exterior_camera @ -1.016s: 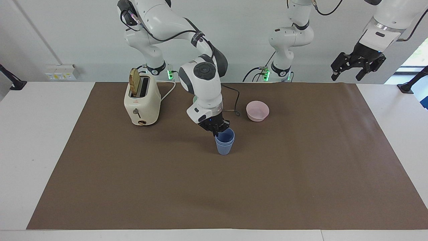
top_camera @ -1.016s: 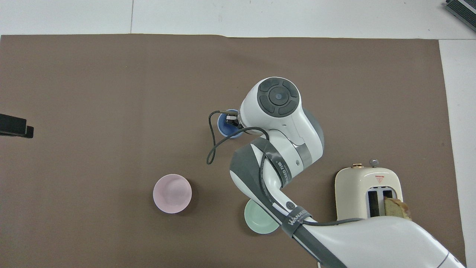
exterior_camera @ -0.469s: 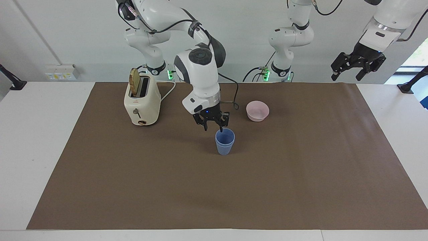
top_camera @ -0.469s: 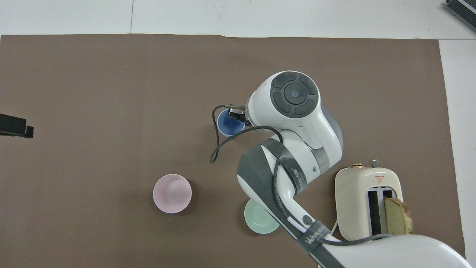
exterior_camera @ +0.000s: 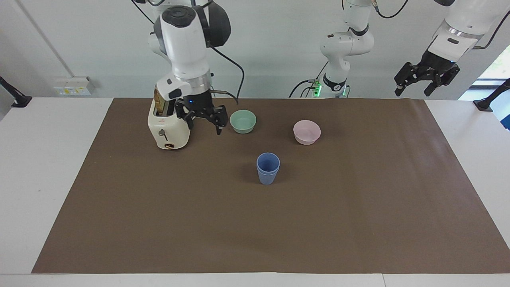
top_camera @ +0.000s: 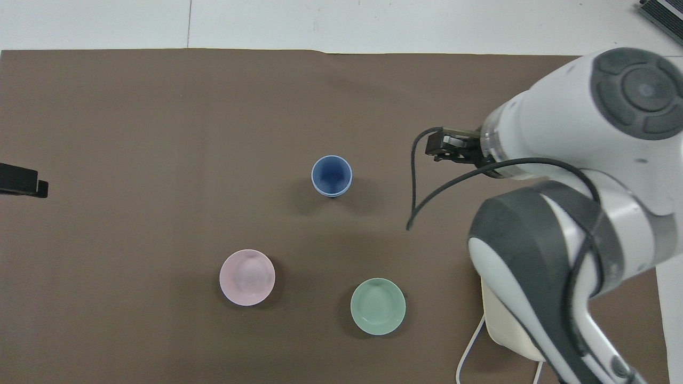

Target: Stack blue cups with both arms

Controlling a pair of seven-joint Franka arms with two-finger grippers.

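Note:
The two blue cups (exterior_camera: 267, 168) stand nested one in the other, upright, in the middle of the brown mat; they also show in the overhead view (top_camera: 331, 175). My right gripper (exterior_camera: 204, 128) is open and empty, raised over the mat between the toaster and the mint-green bowl, well clear of the cups. In the overhead view the right gripper (top_camera: 452, 150) sticks out to the left of its own wrist. My left gripper (exterior_camera: 416, 85) waits open and empty, high over the left arm's end of the table; only its tip (top_camera: 18, 181) shows in the overhead view.
A cream toaster (exterior_camera: 169, 123) with a slice of toast stands at the right arm's end, mostly covered by the arm in the overhead view (top_camera: 504, 325). A mint-green bowl (exterior_camera: 243, 121) and a pale pink bowl (exterior_camera: 306, 132) sit nearer to the robots than the cups.
My right gripper let go of the stacked cups, rose and swung back toward the toaster. The mint-green bowl has come into view. The left arm has not moved.

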